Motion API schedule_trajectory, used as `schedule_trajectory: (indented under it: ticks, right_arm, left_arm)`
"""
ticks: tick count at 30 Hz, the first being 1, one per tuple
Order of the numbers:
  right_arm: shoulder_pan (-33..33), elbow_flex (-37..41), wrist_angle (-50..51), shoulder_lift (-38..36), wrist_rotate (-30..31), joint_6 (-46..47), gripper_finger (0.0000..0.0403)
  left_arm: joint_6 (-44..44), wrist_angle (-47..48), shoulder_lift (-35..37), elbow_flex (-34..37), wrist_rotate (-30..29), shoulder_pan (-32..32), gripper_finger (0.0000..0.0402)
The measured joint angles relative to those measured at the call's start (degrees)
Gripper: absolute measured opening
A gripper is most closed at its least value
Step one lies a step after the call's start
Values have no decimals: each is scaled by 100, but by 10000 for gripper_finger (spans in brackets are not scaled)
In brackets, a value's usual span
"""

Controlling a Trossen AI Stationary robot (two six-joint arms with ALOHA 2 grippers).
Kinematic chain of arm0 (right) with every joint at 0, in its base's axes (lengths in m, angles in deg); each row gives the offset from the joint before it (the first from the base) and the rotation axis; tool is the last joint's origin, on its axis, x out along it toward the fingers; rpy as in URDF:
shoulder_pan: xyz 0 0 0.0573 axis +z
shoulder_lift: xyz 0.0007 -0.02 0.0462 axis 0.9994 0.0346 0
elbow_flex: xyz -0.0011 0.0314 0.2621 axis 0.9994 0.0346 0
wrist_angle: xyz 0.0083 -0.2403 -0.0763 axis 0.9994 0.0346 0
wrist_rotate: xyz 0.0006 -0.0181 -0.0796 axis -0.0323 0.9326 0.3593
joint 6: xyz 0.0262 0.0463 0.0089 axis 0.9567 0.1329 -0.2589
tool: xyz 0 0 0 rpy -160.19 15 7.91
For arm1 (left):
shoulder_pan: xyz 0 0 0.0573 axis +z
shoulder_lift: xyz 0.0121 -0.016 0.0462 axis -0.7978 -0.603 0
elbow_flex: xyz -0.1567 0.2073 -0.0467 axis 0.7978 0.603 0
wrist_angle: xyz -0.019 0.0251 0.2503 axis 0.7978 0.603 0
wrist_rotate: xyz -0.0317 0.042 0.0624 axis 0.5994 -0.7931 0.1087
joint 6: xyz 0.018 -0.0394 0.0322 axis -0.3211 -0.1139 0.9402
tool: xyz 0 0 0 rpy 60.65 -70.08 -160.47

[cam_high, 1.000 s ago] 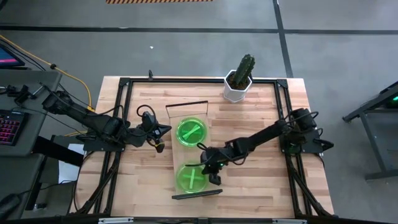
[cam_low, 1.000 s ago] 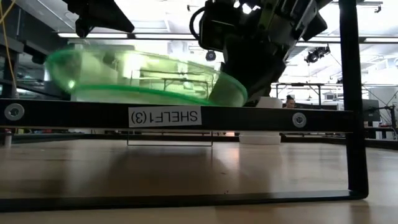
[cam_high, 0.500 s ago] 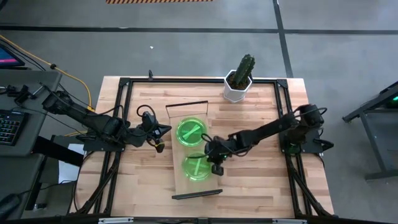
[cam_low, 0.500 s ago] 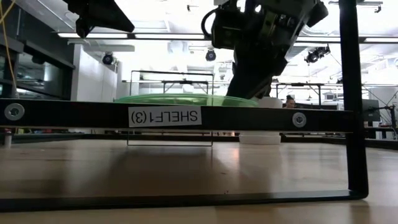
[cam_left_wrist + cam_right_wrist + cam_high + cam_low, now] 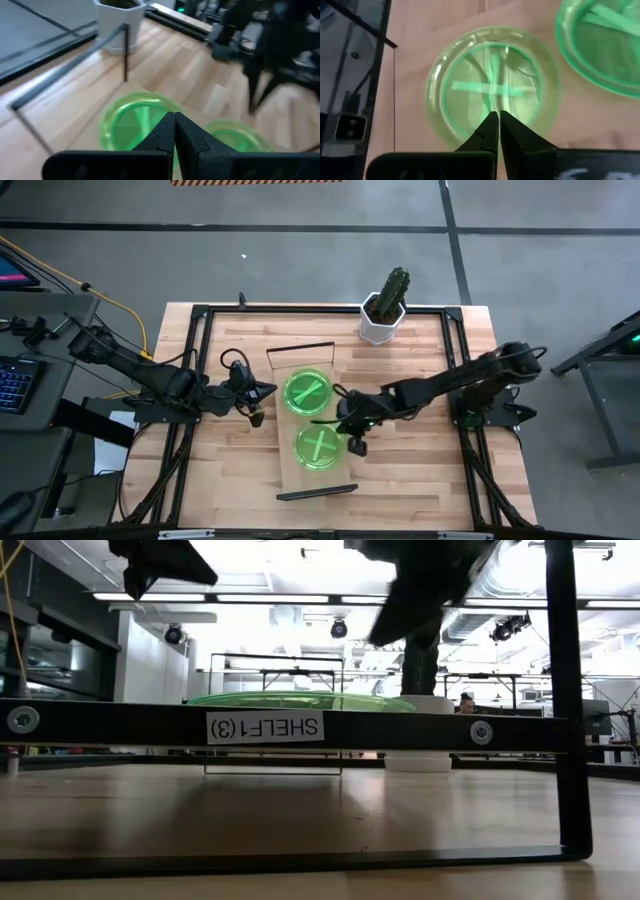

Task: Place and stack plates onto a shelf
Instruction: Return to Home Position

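The shelf (image 5: 340,470) lies lengthwise on the table's middle. A green plate (image 5: 308,392) rests flat on its far half. On its middle rest stacked green plates (image 5: 320,447), two bar marks crossing through them; the low view shows their rim (image 5: 300,700) level on the shelf board. My right gripper (image 5: 495,117) is shut and hangs above the stack's right side (image 5: 352,438), touching nothing. My left gripper (image 5: 268,390), shut and free of any object, waits in the air left of the far plate (image 5: 130,125).
A white hexagonal cactus pot (image 5: 383,315) stands at the table's far edge, right of the shelf's far end. The shelf's dark end frame (image 5: 560,690) rises close before the low camera. Bare wooden tabletop (image 5: 420,470) lies right of the shelf.
My right gripper has moved the near plates from the shelf's near end toward its middle, where they went from tilted to flat. It has then risen and moved a little toward the shelf's far end, clear of them, its fingers shut throughout.
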Motion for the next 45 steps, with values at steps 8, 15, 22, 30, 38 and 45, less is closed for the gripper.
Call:
schedule_trajectory:
  ticks: [8,15,22,30,38,45]
  right_arm:
    - [368,0,1672,-1446,1500,276,0]
    - [636,0,1997,-2516,2084,698,0]
    - [707,0,1974,-3073,2101,1165,0]
    - [975,0,1976,-3166,2288,1629,0]
    - [1301,-1,2150,-3190,2788,2023,0]
    - [1568,-2,2711,-3280,2962,2577,0]
  left_arm:
    - [868,-850,243,0,-28,-493,0]
    - [2056,-2352,803,596,615,-274,0]
    - [2007,-4810,1705,2038,3005,1486,0]
    - [1310,-4696,2808,3024,3550,1823,0]
    - [1176,-4705,3667,3829,2529,1033,0]
    - [956,-4380,3818,4293,1584,437,0]
